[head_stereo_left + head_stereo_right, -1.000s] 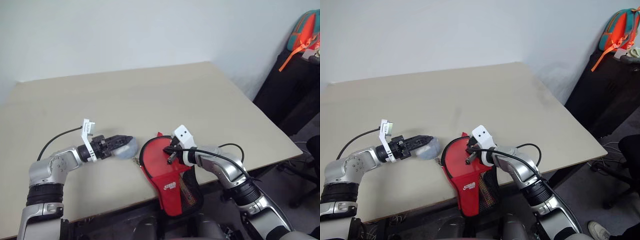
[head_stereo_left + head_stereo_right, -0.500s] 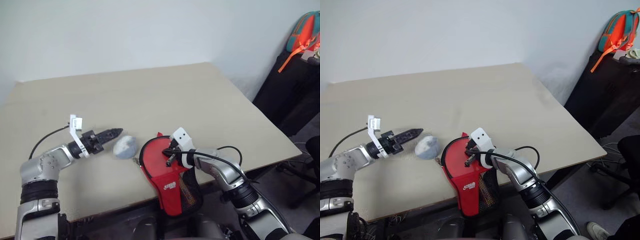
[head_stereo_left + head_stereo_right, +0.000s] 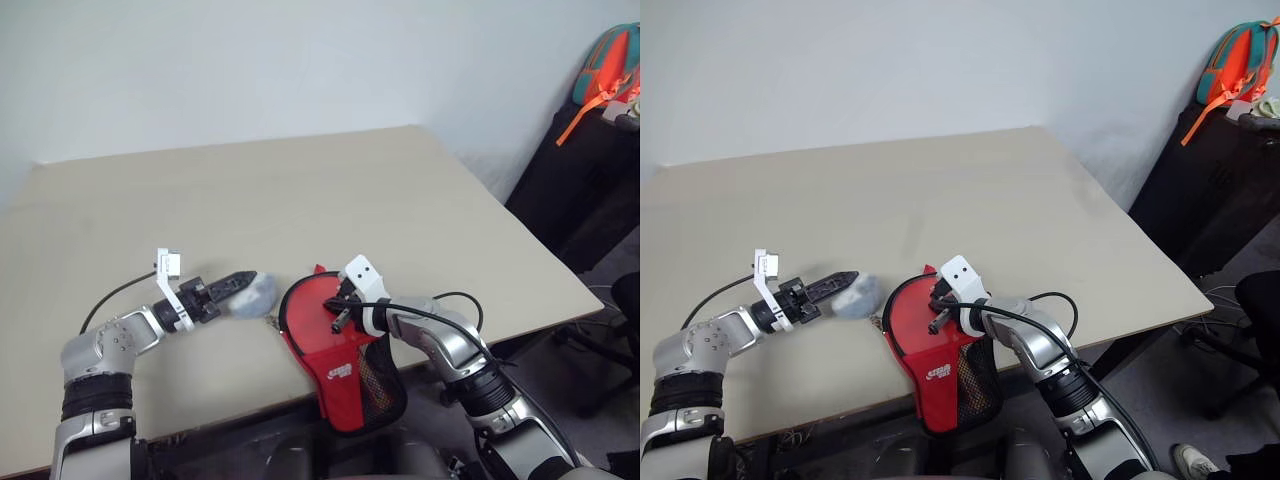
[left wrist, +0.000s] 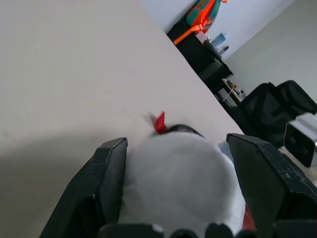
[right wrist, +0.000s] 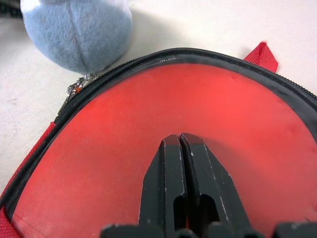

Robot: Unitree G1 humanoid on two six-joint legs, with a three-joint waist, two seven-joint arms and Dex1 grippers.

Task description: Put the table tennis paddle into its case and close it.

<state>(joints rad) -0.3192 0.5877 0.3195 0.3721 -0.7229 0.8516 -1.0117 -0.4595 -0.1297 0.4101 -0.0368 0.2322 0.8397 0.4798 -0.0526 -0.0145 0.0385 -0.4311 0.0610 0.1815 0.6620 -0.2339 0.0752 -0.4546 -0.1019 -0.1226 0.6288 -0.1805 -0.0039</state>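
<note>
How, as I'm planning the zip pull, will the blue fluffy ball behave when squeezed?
The blue fluffy ball looks like soft plush, so it probably squashes inside the left gripper. It seems light and, apparently chained to the case zip, should tug that rather than roll.

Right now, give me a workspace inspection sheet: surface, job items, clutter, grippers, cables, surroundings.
Surface: beige table, mostly bare.
Job's things: red case lies at the table's near edge, its handle end with the mesh pocket hanging over the edge. Paddle: not told apart from the case.
Clutter: pale blue plush ball just beside the case's round end, by the zip pull.
Grippers: left gripper open, fingers either side of the plush ball; whether they press it cannot be told. Right gripper shut, tips over the case's red face.
Cables: black cable looped along the right arm; another along the left arm.
Surroundings: pale wall; orange and teal backpack on dark furniture to the right.
</note>
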